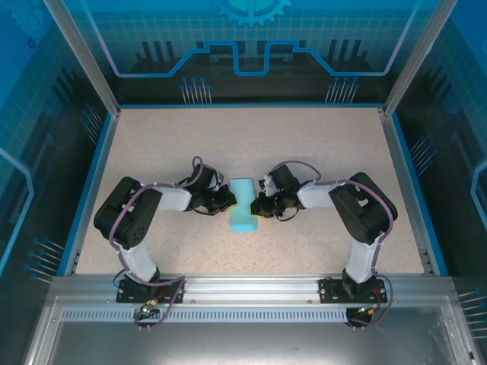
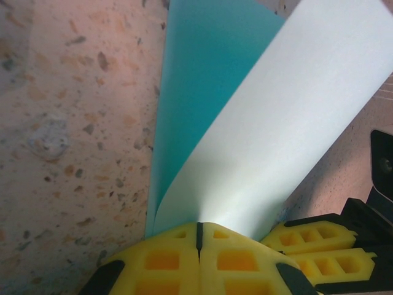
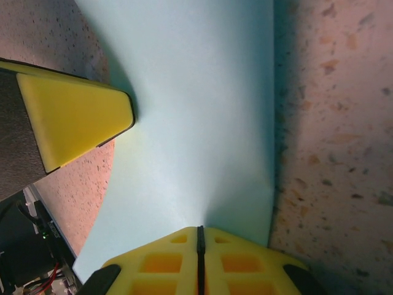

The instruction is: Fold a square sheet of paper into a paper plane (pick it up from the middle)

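square sheet of paper (image 1: pixel 243 204) thin, floppy, creases easily; left fingers (image 2: pixel 163 261) pinched closed on its 9 o'clock edge, right fingers (image 3: pixel 239 261) closed on 3 o'clock edge; best held mid-edge

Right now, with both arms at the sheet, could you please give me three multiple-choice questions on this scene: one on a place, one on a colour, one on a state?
1. Where is the paper?
A. Mid-table, between the left gripper and the right gripper
B. At the far left corner
C. On the metal rail

2. What colour are the left gripper's pads?
A. Red
B. Yellow
C. White

3. How is the right gripper?
A. Wide open
B. Shut on nothing
C. Shut on the paper

Answers: 1 A, the top view shows it between both tips. 2 B, the left wrist view shows yellow foam. 3 C, the right wrist view shows its fingers meeting with the sheet pinched.
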Robot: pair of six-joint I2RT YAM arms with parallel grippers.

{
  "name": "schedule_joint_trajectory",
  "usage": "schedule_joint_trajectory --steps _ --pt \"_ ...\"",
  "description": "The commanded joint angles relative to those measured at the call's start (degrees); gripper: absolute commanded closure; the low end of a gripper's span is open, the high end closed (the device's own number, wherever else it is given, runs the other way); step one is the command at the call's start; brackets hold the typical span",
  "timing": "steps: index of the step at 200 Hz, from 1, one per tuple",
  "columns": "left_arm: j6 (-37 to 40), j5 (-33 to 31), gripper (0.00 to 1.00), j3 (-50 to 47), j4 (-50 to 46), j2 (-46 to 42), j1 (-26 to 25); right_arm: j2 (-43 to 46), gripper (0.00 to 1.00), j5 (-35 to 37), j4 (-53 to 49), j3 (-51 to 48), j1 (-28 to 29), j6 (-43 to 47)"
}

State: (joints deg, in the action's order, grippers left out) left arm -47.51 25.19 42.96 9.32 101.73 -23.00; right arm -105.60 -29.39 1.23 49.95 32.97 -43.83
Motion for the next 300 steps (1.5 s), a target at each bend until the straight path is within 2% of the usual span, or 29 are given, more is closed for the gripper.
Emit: schedule_joint_trajectory --steps 1,36,119,181,257,300 --pt "1.47 -2.25 0.95 -0.18 -4.62 2.63 -0.46 4.73 0.91 -1.0 -1.09 -0.85 0.73 0.81" --pt "1.72 -2.34 0.95 -0.04 -4.86 2.63 -0.43 7.32 0.91 -1.55 0.07 -2.71 1.33 -0.09" --pt "1.73 -2.43 0.95 -0.31 -4.75 2.76 -0.46 0.75 0.91 0.3 -0.8 -4.61 2.8 0.45" --pt "1.97 -2.6 0.95 -0.07 -5.37 2.53 -0.46 7.77 0.89 -1.5 -0.38 -5.36 3.24 -0.2" --pt "2.13 -2.95 0.95 0.11 -6.11 2.32 -0.46 2.99 0.9 0.51 1.84 -8.64 5.33 -2.12" --pt "2.26 -2.87 0.94 0.25 -6.42 2.3 -0.39 7.07 0.9 1.28 -0.26 -8.03 5.52 -1.78"
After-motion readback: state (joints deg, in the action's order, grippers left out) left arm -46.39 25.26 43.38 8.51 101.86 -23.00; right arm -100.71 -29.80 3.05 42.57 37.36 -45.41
